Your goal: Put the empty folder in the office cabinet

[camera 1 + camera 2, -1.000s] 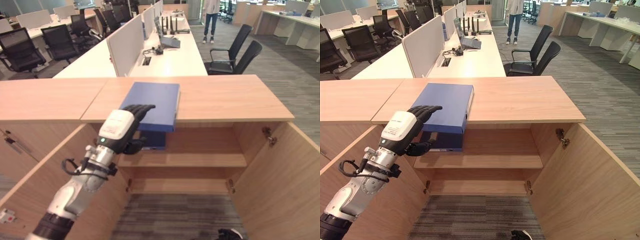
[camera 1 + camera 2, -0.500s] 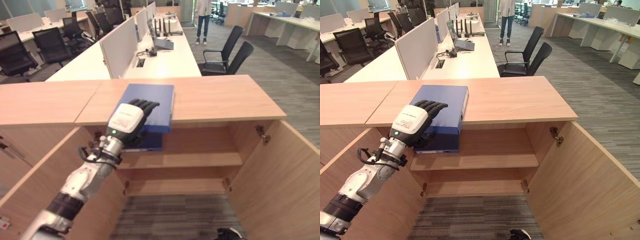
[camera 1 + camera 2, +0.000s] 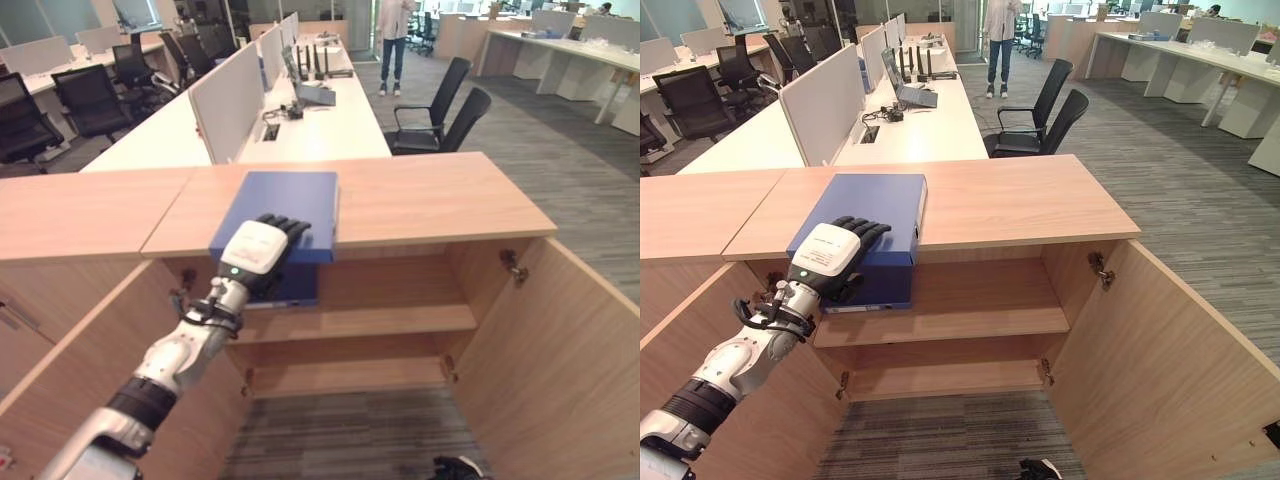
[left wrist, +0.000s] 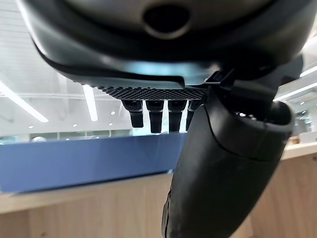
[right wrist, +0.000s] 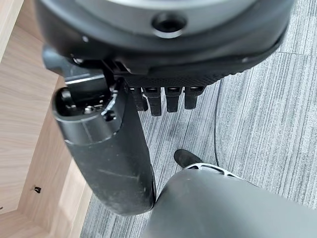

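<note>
A blue folder point(image 3: 290, 200) lies flat on the wooden cabinet top point(image 3: 430, 195), its near end sticking out over the open cabinet. My left hand point(image 3: 255, 250) reaches over that end, fingers stretched across the folder's top and thumb below its edge. In the left wrist view the fingers point(image 4: 156, 116) hover just above the blue folder point(image 4: 74, 158), the thumb point(image 4: 223, 168) hangs in front, and the hand is open. My right hand point(image 5: 104, 148) hangs relaxed over the carpet, holding nothing.
Both cabinet doors point(image 3: 560, 340) stand wide open to either side. Another blue folder-like item point(image 3: 295, 285) sits on the upper shelf point(image 3: 400, 320) under the hand. Desks, office chairs point(image 3: 450, 110) and a standing person point(image 3: 395, 40) lie beyond the cabinet.
The camera has shifted. My left hand has come down and moved to the right over the folder's near end. The folder has stayed where it was.
</note>
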### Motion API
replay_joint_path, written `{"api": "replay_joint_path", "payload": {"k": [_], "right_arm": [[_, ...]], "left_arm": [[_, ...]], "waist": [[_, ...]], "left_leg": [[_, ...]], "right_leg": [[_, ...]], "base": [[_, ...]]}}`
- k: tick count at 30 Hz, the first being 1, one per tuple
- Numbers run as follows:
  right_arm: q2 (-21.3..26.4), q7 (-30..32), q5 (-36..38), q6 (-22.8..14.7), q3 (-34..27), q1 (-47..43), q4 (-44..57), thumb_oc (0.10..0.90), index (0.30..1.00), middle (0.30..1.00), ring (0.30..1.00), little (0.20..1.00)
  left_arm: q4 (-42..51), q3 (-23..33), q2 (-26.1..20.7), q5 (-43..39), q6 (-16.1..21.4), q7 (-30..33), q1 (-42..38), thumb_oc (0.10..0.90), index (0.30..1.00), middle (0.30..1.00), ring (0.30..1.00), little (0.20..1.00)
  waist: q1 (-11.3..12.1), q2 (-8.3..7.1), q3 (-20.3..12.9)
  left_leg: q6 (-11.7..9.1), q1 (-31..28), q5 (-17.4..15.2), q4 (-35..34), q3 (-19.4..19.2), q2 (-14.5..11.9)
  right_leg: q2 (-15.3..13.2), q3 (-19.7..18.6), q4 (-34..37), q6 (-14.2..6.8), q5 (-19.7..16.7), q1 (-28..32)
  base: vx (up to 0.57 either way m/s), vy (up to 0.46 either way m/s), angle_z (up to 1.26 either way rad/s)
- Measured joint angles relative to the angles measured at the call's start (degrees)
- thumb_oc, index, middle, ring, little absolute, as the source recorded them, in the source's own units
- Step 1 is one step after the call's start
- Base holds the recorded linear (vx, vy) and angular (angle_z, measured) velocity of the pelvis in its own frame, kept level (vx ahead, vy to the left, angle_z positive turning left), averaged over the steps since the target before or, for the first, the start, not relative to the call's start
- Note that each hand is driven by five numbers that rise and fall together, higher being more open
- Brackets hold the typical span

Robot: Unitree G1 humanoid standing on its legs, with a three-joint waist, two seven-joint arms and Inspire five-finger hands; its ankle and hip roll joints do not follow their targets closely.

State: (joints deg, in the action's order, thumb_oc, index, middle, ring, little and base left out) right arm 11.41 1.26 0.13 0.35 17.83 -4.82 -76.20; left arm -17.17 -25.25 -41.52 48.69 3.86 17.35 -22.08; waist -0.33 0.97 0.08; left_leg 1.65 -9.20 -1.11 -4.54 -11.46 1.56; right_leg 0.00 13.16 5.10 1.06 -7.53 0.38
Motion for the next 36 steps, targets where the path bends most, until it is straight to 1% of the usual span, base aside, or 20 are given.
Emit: {"api": "replay_joint_path", "payload": {"k": [5, 6, 7, 8, 9, 13, 19, 23, 27, 29, 31, 32, 34, 35, 36], "right_arm": [[-0.1, 0.0, 0.0, 0.0, 0.0, 0.3, 0.0, 0.8, 0.9, 0.9, 0.9, 0.9], [-0.1, 0.0, 0.0, 0.0, 0.0, 0.3, 0.0, 0.8, 0.9, 0.9, 0.9, 0.9], [-0.1, 0.0, 0.0, 0.0, 0.0, 0.3, 0.0, 0.8, 0.9, 0.9, 0.9, 0.9], [-0.1, 0.0, 0.0, 0.0, 0.0, 0.3, 0.0, 0.8, 0.9, 0.9, 0.9, 0.9], [-0.1, 0.0, 0.0, 0.0, 0.0, 0.3, 0.0, 0.8, 0.9, 0.9, 0.9, 0.9], [-0.1, 0.0, 0.0, 0.0, 0.0, 0.4, 0.0, 0.8, 0.9, 0.9, 0.9, 0.9], [-0.1, 0.0, 0.0, 0.0, 0.0, 0.3, 0.0, 0.8, 0.9, 0.9, 0.9, 0.9], [-0.1, 0.0, 0.0, 0.0, 0.0, 0.4, 0.0, 0.8, 0.9, 0.9, 0.9, 0.9], [0.0, 0.0, 0.0, 0.0, 0.0, 0.4, 0.0, 0.8, 0.9, 0.9, 0.9, 0.9], [0.0, 0.0, 0.0, 0.0, 0.0, 0.4, 0.0, 0.8, 0.9, 0.9, 0.9, 0.9], [0.0, 0.1, 0.0, 0.0, 0.0, 0.4, 0.0, 0.8, 0.9, 0.9, 0.9, 0.9], [0.0, 0.1, 0.0, 0.0, 0.0, 0.4, 0.1, 0.8, 0.9, 0.9, 0.9, 0.9], [0.0, 0.3, 0.1, -0.1, -0.3, 0.7, 0.2, 0.8, 0.9, 0.9, 0.9, 0.9], [0.2, 0.4, 0.1, 0.0, -0.6, 1.3, 1.3, 0.8, 0.9, 0.9, 0.9, 0.9], [0.3, 0.5, 0.1, 0.0, -0.7, 2.0, 1.8, 0.8, 0.9, 0.9, 0.9, 0.9]], "left_arm": [[-2.1, 0.0, 0.1, 1.3, -1.2, 0.9, 0.2, 0.8, 0.9, 0.9, 0.9, 0.9], [-2.6, 0.0, 0.1, 1.3, -1.4, 1.0, 0.2, 0.769, 0.853, 0.853, 0.853, 0.853], [-2.8, 0.0, 0.1, 1.3, -1.9, 1.1, 0.2, 0.623, 0.634, 0.634, 0.634, 0.634], [-2.8, 0.0, 0.1, 1.3, -2.3, 1.3, 0.2, 0.538, 0.507, 0.507, 0.507, 0.507], [-2.8, 0.0, 0.1, 1.3, -2.8, 1.9, 0.2, 0.4, 0.3, 0.3, 0.3, 0.3], [-2.6, 0.3, 0.1, 1.2, -3.9, 3.7, -0.6, 0.4, 0.3, 0.3, 0.3, 0.3], [-2.7, 0.1, 0.5, 3.5, -3.8, 4.8, -0.9, 0.4, 0.3, 0.3, 0.3, 0.3], [-2.6, 0.3, 0.5, 3.6, -4.0, 5.8, -1.0, 0.4, 0.3, 0.3, 0.3, 0.3], [-2.6, 0.3, 0.5, 3.9, -4.3, 7.0, -1.5, 0.4, 0.3, 0.3, 0.3, 0.3], [-2.6, 0.3, 0.9, 3.6, -4.4, 7.0, -1.5, 0.4, 0.3, 0.3, 0.3, 0.3], [-1.9, 1.1, 2.4, 3.4, -4.3, 7.1, -1.2, 0.4, 0.3, 0.3, 0.3, 0.3], [1.6, 3.4, 3.3, 2.9, -4.1, 6.5, 0.8, 0.4, 0.3, 0.3, 0.3, 0.3], [6.8, 5.5, 3.6, 0.6, -3.2, 4.8, 3.6, 0.4, 0.3, 0.3, 0.3, 0.3], [14.6, 9.3, 5.9, -4.4, -1.8, 2.7, 8.4, 0.4, 0.3, 0.3, 0.3, 0.3], [18.7, 10.3, 7.7, -7.7, -0.8, 1.9, 10.6, 0.4, 0.3, 0.3, 0.3, 0.3]], "waist": [[0.0, -0.27, -1.0], [0.0, -0.3, -1.0], [0.0, -0.34, -1.0], [0.0, -0.37, -1.0], [0.0, -0.38, -1.1], [0.1, -0.38, -1.3], [-0.2, -0.34, -1.4], [-0.3, -0.24, -1.5], [-1.0, -0.03, -1.8], [-1.0, 0.07, -1.9], [-0.9, 0.07, -1.9], [-0.9, 0.06, -1.9], [-0.9, 0.06, -1.9], [-0.8, 0.09, -1.9], [-0.4, 0.05, -1.8]], "left_leg": [[0.0, 0.0, 0.0, 0.0, -0.2, 0.0], [0.0, 0.0, 0.0, 0.0, -0.3, 0.0], [0.0, 0.0, 0.0, 0.0, -0.4, 0.0], [0.0, 0.0, 0.0, 0.0, -0.4, 0.0], [0.0, 0.0, 0.0, 0.0, -0.5, 0.0], [0.0, 0.1, 0.0, 0.0, -0.6, 0.0], [0.0, 0.0, 0.0, 0.0, -0.7, 0.0], [0.0, 0.0, 0.0, 0.0, -0.7, 0.0], [0.0, 0.0, 0.0, 0.0, -0.7, 0.0], [0.0, 0.0, 0.0, 0.0, -0.7, 0.0], [0.0, 0.0, 0.0, 0.0, -0.7, 0.0], [0.0, 0.1, 0.0, -0.1, -0.7, 0.0], [0.1, 0.1, -0.1, -0.1, -0.6, 0.0], [0.2, 0.1, -0.2, -0.2, -0.6, 0.0], [0.2, 0.1, -0.2, -0.2, -0.5, 0.0]], "right_leg": [[0.0, -0.1, 0.1, -0.1, -0.1, 0.0], [0.0, -0.2, 0.1, -0.2, -0.1, 0.0], [0.0, -0.2, 0.1, -0.2, -0.2, 0.0], [0.0, -0.2, 0.1, -0.2, -0.2, 0.0], [0.0, -0.2, 0.1, -0.2, -0.2, 0.0], [0.0, -0.3, 0.1, -0.2, -0.2, 0.0], [0.0, -0.3, 0.3, -0.2, -0.3, 0.0], [0.0, -0.3, 0.3, -0.2, -0.3, 0.1], [0.0, -0.3, 0.3, -0.2, -0.3, 0.1], [0.0, -0.3, 0.3, -0.2, -0.3, 0.1], [0.0, -0.3, 0.3, -0.2, -0.3, 0.1], [0.0, -0.3, 0.3, -0.2, -0.3, 0.0], [0.0, -0.3, 0.3, -0.2, -0.3, 0.0], [0.0, -0.3, 0.3, -0.2, -0.2, 0.0], [0.0, -0.3, 0.3, -0.2, -0.2, 0.0]], "base": [[0.0, 0.001, -0.01], [-0.01, 0.002, -0.03], [0.0, 0.002, -0.03], [0.0, 0.0, 0.0], [0.0, 0.0, 0.0], [0.0, 0.0, 0.0], [0.0, 0.0, 0.0], [0.0, 0.0, 0.0], [0.0, 0.0, 0.0], [0.0, 0.0, 0.0], [0.0, 0.0, 0.0], [0.0, 0.0, 0.0], [0.0, 0.0, 0.0], [-0.01, 0.009, 0.03], [-0.02, 0.005, 0.06]]}}
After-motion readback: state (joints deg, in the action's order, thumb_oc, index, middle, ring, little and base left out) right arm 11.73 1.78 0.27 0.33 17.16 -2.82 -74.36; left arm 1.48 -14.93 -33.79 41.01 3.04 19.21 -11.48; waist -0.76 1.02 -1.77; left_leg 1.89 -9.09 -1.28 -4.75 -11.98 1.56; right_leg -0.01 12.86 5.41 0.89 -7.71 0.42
